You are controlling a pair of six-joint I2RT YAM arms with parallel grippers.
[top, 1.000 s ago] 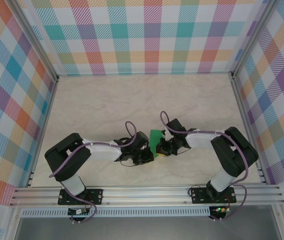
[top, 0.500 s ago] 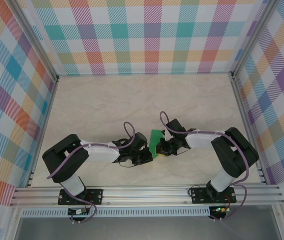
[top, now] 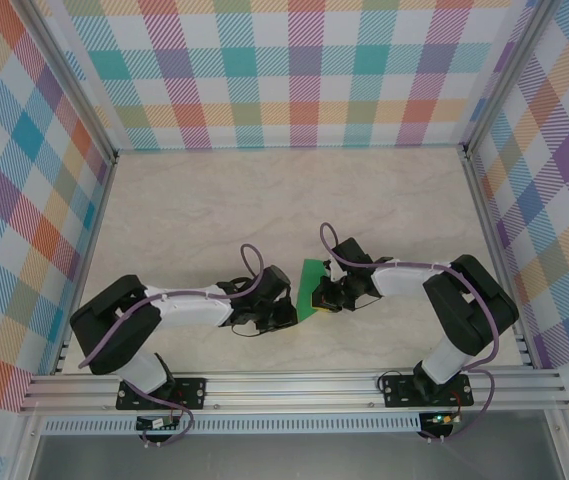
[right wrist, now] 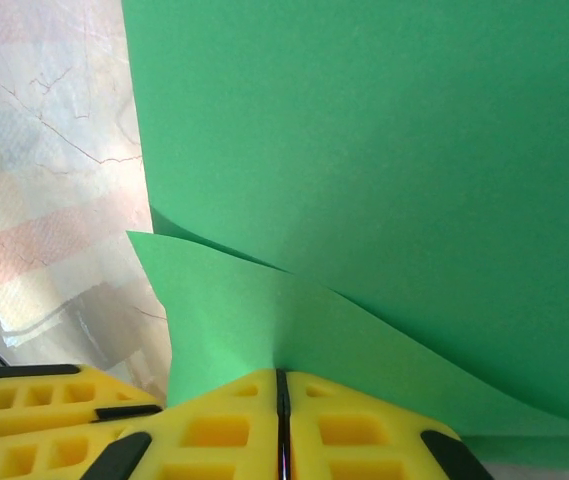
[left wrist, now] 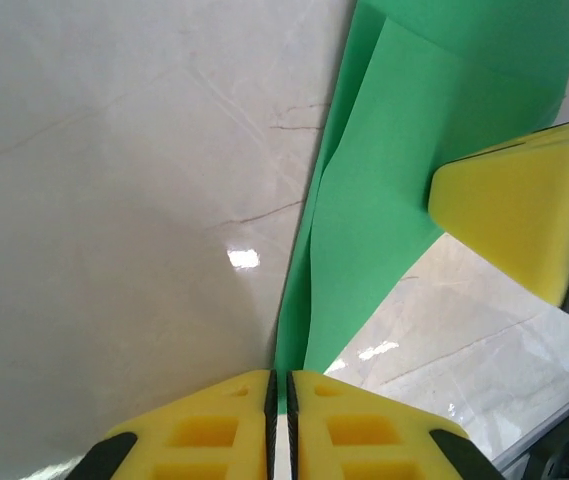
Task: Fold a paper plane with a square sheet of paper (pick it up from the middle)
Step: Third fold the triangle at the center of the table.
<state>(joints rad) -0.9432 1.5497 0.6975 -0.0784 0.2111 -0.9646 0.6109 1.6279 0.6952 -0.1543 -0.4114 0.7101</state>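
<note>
The left hand (top: 290, 314) had its yellow pads (left wrist: 224, 430) slightly apart around a narrow end of the green paper (top: 311, 285), where its layers met. The paper, partly folded into overlapping flaps, was between the two hands, near the middle of the table's (top: 214, 210) near edge. The right hand (top: 322, 298) was clamped tight on a curled flap of it.

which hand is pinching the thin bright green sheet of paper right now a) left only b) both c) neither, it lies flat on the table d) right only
D: only the right hand is shut on an edge of the thin bright green sheet of paper.
</note>
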